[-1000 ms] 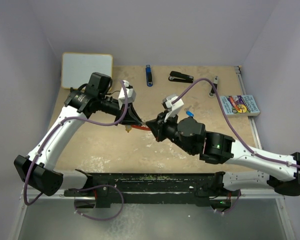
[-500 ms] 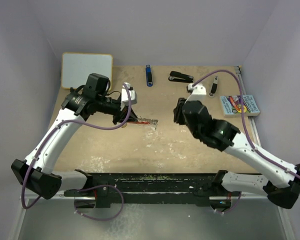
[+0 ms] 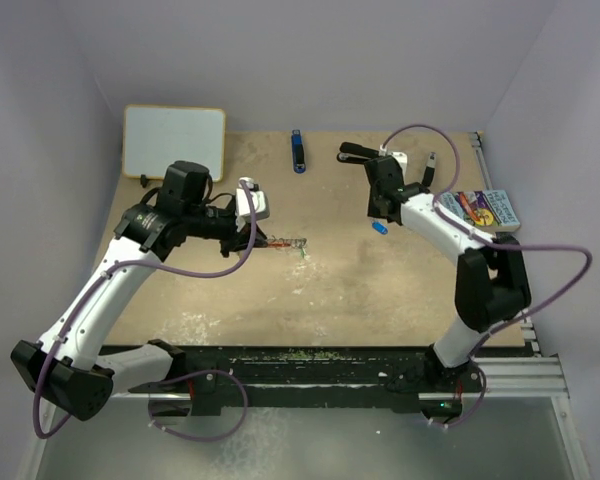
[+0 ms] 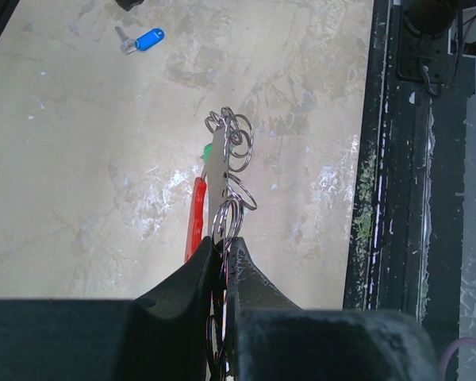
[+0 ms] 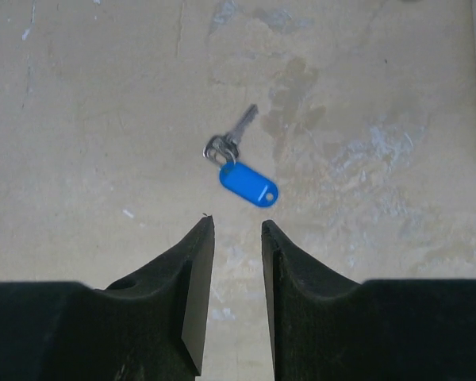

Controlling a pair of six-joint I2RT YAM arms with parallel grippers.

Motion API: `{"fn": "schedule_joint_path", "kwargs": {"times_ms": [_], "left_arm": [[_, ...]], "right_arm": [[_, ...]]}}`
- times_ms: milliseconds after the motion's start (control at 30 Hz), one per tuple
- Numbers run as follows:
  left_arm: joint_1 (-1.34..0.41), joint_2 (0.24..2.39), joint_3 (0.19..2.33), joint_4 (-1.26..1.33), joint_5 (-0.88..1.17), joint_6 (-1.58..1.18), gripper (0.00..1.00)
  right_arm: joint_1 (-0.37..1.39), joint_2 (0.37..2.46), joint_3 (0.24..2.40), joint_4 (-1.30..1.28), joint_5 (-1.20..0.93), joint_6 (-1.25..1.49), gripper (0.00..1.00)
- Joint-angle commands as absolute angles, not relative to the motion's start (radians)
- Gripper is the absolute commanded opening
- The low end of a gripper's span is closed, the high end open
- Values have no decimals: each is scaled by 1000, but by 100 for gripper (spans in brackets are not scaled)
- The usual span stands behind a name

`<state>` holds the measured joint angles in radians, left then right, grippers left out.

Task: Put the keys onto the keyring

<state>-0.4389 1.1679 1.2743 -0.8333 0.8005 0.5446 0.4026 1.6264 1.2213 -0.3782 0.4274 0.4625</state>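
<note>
My left gripper [image 4: 222, 248] is shut on the silvery rings of the keyring [image 4: 230, 171] and holds it above the table. The red crescent clip [image 4: 196, 219] hangs beside the rings, with a green tag [image 4: 205, 151] by them. In the top view the left gripper [image 3: 252, 235] has the keyring [image 3: 280, 243] sticking out to its right. A key with a blue tag [image 5: 248, 184] lies flat on the table just ahead of my right gripper [image 5: 236, 228], which is open and empty. In the top view the right gripper [image 3: 378, 208] hovers just behind this blue-tagged key [image 3: 379, 227].
A whiteboard [image 3: 173, 138] lies at the back left. A blue-and-black stick [image 3: 297, 152] and a black stapler [image 3: 362, 154] lie along the back edge. A colourful book [image 3: 480, 210] is at the right edge. A black rail [image 3: 310, 362] runs along the near edge.
My right arm has drawn away from the keyring, swung to the back right and now hovers open over the blue-tagged key. My left gripper has shifted slightly left, still holding the keyring.
</note>
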Motion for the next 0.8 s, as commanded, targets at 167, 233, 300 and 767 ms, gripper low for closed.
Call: {"fn": "schedule_joint_path", "kwargs": {"times_ms": [167, 233, 300, 767], "left_arm": [[-438, 1142, 1262, -727, 774, 494, 4], [-437, 1145, 1260, -721, 772, 491, 4], [-437, 1147, 1259, -718, 770, 488, 4], [-437, 1166, 1259, -696, 769, 473, 4]], "right_arm": [[332, 1840, 1416, -249, 347, 350, 37], [318, 1874, 1433, -250, 333, 349, 37], [311, 1897, 1430, -241, 322, 350, 37], [286, 1959, 1377, -213, 272, 364, 43]]}}
